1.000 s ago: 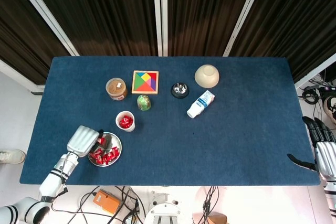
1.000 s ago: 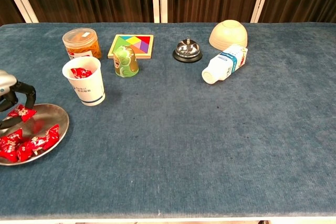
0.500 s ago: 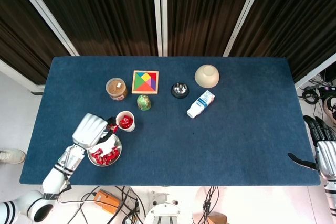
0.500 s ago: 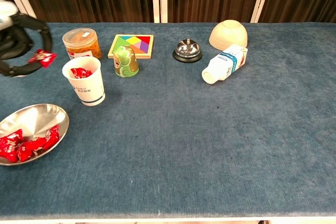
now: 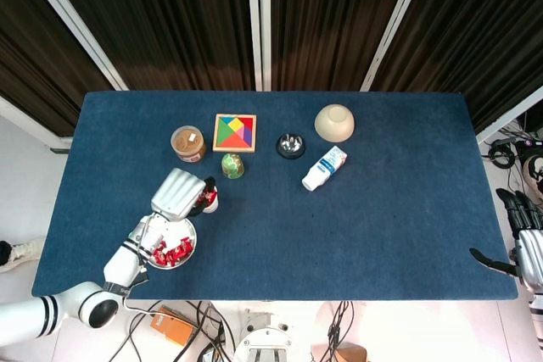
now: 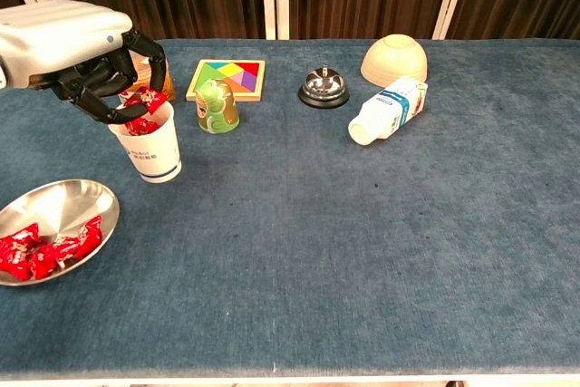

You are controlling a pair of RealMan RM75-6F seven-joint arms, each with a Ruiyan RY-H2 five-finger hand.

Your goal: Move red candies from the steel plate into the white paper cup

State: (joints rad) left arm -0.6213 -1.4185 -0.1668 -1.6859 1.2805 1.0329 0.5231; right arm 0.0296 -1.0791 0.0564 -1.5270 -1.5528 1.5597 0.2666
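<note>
I have brought the left hand up off the plate and across to the cup: a second ago its fingers were down among the candies at the plate, half a second ago it was lifted and carrying one red candy toward the cup, and now it hangs right over the cup's mouth with a candy pinched in its dark fingertips, just at the rim. In the head view the left hand covers most of the cup, so from there I cannot tell whether the candy is inside the rim or only above it; the chest view puts it touching or just over the far lip, with red already showing inside the cup. So the carry for this piece looks all but finished, and what is left, as I judge it, is to open the fingers so it drops in, not onto the cloth. The plate sits near the front-left corner of the tabletop, the cup just behind it toward the middle, and a few candies lie on the plate's front side, so the task is far from over. My right hand waits off the front-right corner of the tabletop, fingers spread and holding nothing. One risk I see: the hand sits low enough to nudge the light cup as it lets go.
</note>
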